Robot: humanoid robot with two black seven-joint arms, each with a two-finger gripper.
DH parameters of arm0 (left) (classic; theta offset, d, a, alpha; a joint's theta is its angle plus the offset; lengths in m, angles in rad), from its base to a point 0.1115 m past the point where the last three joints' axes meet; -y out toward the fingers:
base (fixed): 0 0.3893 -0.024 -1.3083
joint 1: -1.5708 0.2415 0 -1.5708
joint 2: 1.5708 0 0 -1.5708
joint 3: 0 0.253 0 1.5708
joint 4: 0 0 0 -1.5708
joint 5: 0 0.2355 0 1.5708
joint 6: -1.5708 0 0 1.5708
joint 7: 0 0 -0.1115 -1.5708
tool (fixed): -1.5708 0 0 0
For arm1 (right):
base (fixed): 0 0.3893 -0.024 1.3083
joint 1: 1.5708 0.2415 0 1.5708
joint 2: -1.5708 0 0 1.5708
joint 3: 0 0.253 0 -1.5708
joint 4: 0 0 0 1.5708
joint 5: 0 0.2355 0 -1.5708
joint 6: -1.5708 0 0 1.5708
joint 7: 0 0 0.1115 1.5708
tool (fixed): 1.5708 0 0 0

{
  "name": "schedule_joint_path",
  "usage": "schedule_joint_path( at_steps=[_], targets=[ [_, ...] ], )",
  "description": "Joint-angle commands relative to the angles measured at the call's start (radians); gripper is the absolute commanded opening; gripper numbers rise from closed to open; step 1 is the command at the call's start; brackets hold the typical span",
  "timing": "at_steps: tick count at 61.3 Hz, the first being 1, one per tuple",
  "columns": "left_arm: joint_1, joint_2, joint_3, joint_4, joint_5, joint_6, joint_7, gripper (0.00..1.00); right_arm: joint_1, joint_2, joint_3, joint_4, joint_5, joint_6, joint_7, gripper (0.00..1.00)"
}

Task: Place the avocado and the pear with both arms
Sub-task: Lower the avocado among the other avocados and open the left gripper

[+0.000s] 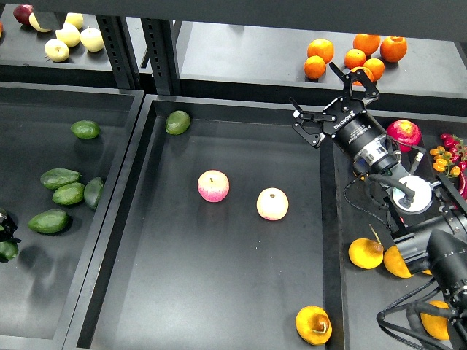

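Several dark green, elongated avocados lie in the left tray; the nearest one (49,221) is just right of my left gripper (4,226). That gripper barely shows as a dark shape at the left edge, with a green bit (7,250) under it, and I cannot tell its fingers apart. An orange-yellow pear (314,324) with a dark brown dimple lies in the front right corner of the middle tray (219,292). My right gripper (334,102) is open and empty above the middle tray's back right corner, far from the pear.
Two pink-and-yellow apples (213,186) (272,203) lie mid-tray. Rounder avocados sit at the middle tray's back (177,122) and in the left tray (86,129). More orange-yellow fruit (366,253) lies in the right tray beside my right arm. Oranges (355,57) sit on the back shelf.
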Motion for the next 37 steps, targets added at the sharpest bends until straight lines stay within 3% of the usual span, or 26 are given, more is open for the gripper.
schedule_joint_path(
  at_steps=[1, 37],
  targets=[
    [0.002, -0.010, 0.006, 0.004, 0.000, 0.000, 0.000, 0.20, 0.000, 0.000, 0.001, 0.002, 0.000, 0.000, -0.001, 1.00],
    [0.018, -0.033, 0.011, 0.012, 0.000, 0.000, 0.000, 0.29, -0.002, 0.000, 0.001, 0.002, 0.000, 0.000, -0.001, 1.00]
  ],
)
